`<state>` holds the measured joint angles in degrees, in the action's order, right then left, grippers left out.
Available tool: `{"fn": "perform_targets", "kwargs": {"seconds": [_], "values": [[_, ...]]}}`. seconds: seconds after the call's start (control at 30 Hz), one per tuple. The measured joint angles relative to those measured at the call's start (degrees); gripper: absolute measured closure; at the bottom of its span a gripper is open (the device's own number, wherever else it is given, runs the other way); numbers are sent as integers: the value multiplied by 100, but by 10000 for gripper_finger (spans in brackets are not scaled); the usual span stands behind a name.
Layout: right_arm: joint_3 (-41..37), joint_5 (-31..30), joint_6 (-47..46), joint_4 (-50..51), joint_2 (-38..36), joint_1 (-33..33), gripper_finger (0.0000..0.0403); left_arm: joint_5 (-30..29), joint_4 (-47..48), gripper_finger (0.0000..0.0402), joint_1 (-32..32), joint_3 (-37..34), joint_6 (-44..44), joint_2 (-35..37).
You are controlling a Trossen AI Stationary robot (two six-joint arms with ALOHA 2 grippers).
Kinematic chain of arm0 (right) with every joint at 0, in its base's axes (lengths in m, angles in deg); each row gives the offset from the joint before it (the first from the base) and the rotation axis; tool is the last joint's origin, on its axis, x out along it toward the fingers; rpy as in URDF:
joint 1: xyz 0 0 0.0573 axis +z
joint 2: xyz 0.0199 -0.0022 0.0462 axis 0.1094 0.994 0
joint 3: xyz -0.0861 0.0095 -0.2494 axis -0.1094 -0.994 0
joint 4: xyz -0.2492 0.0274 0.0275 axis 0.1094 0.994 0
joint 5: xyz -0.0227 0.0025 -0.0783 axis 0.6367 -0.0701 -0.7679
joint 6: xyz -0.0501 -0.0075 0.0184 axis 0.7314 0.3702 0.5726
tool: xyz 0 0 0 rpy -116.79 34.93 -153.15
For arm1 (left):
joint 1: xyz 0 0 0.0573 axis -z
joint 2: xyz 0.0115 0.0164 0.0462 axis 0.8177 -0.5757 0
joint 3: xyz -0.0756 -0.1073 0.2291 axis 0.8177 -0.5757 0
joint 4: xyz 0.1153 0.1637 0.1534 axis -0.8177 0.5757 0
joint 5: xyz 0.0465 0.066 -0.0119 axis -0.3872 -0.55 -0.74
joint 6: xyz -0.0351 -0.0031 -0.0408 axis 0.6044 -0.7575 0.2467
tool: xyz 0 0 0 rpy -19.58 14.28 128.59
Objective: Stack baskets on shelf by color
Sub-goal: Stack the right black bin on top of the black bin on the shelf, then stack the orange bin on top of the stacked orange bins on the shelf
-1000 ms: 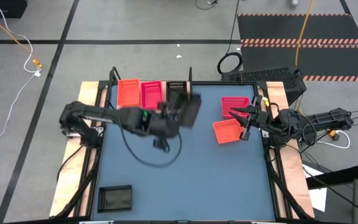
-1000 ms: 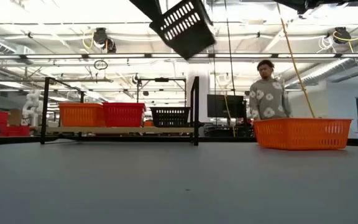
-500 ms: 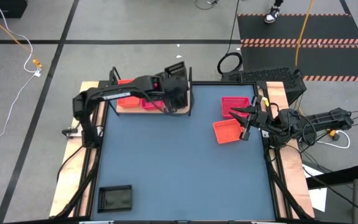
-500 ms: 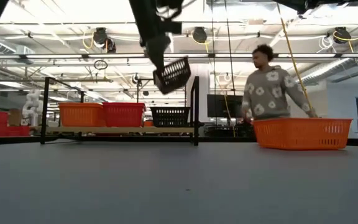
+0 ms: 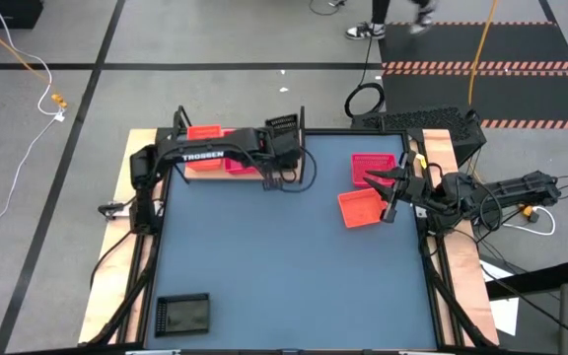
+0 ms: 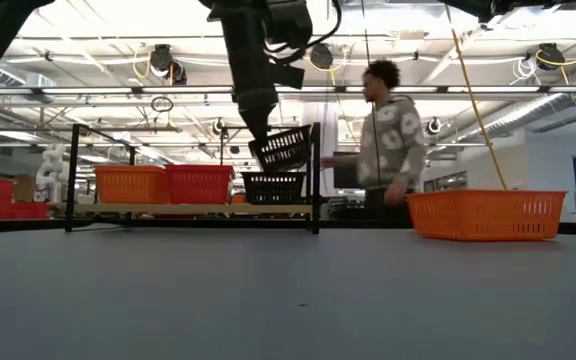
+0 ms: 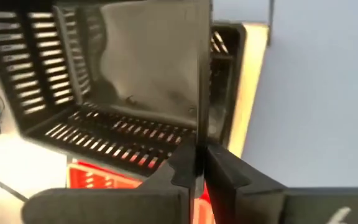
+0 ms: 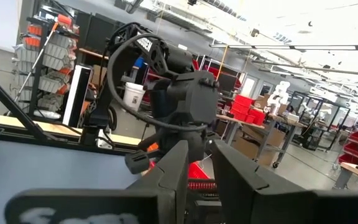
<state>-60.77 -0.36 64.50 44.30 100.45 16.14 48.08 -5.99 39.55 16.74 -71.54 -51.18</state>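
Observation:
At the table's far left stands the shelf (image 6: 168,208). On it sit an orange-red basket (image 6: 128,184), a pink one (image 6: 199,184) and a black one (image 6: 273,187). My left gripper (image 7: 196,167) is shut on a second black basket (image 6: 286,148), which hangs tilted just above the black one at the shelf's right end (image 5: 282,126). At the table's right edge my right gripper (image 8: 201,168) waits, its fingers a little apart with nothing between them. My left gripper pinches one wall of the black basket (image 7: 197,134) at its rim, between the two fingers. The fingers come from above, slanting down toward the far edge. The basket hangs tilted below them, its open side turned toward the camera in the left wrist view, close over the shelf's black basket.
A pink basket (image 5: 371,168) and an orange-red one (image 5: 359,208) lie at the table's right, in front of my right gripper. Another black basket (image 5: 183,314) lies at the near left corner. A person (image 6: 388,130) walks behind the table's far edge.
My left gripper has swung from over the table's middle toward the far edge and come down at the shelf's right end. The black basket went with it, from high up down to just above the shelf's black basket. The person behind the table has walked leftward.

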Motion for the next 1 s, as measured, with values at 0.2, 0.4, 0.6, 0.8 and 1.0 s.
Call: {"fn": "perform_targets", "kwargs": {"seconds": [0.2,0.4,0.6,0.8,1.0], "values": [[0,0,-9,0,0,-1,337,2,320,374,-6,0,150,-23],[0,0,-57,-2,0,-1,337,5,291,381,8,0,180,-44],[0,1,-49,-2,0,0,337,-10,317,323,46,0,96,-51],[0,0,-18,0,0,1,337,-41,389,254,66,0,214,-17],[0,0,13,20,-1,1,337,-60,1130,215,449,-12,1327,373]]}}
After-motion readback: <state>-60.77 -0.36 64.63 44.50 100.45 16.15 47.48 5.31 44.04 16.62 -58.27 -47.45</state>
